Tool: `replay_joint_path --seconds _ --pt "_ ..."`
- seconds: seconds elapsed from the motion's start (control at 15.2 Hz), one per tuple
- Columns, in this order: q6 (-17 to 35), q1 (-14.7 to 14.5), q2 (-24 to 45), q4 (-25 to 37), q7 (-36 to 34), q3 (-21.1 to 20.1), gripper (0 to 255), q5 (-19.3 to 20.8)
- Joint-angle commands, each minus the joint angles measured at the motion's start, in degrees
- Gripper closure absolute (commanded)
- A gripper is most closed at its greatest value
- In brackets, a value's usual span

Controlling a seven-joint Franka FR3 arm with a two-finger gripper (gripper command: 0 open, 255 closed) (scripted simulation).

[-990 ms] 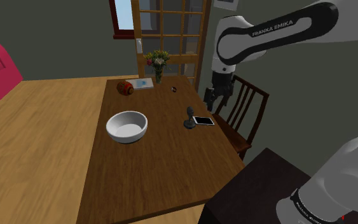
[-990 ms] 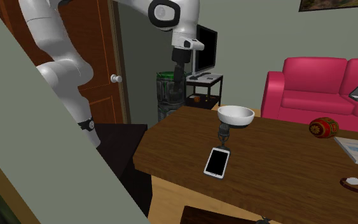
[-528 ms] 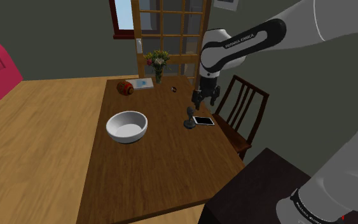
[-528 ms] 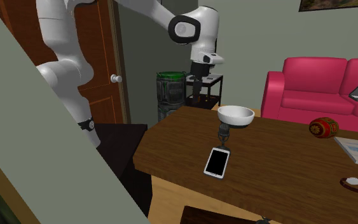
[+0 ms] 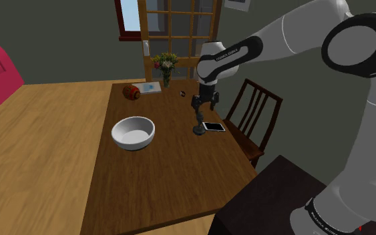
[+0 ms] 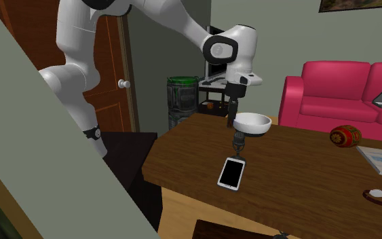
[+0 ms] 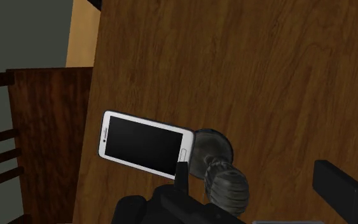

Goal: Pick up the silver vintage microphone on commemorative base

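Note:
The microphone (image 5: 198,124) is small, dark grey, with a ribbed round head on a round base. It stands upright on the dark wooden table (image 5: 159,167), right beside a white-framed phone (image 5: 214,126). My black gripper (image 5: 204,105) hangs open just above it, pointing down. In the wrist view the microphone head (image 7: 227,188) lies between the fingers, close to one finger (image 7: 181,178) and well apart from the other; neither touches it. In the second exterior view the gripper (image 6: 232,118) is above the microphone (image 6: 238,141), in front of the bowl.
A white bowl (image 5: 133,132) sits towards the shoulder view's left of the microphone. Farther back are a red egg-shaped ornament (image 5: 131,91), a book (image 5: 151,87), a watch (image 5: 181,93) and a flower vase (image 5: 165,69). A wooden chair (image 5: 254,113) stands at the table's edge by the phone.
The arm has swung from over the chair towards the shoulder view's left and now hangs above the microphone. The microphone, phone and bowl have not moved.

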State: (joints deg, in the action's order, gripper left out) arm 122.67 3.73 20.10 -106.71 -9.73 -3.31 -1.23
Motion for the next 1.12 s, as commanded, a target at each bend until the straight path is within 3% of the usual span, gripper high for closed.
replay_joint_path --seconds 0.0,0.66,0.73,1.06 --pt "0.9 0.0 4.1 3.6 -0.8 0.4 0 0.3" --pt "5.5 0.0 9.1 4.3 -1.0 0.7 0 0.5" --pt "5.5 0.0 9.1 4.2 -0.9 0.7 255 0.5" --pt "5.5 0.1 9.1 4.2 -0.9 0.7 255 0.4"
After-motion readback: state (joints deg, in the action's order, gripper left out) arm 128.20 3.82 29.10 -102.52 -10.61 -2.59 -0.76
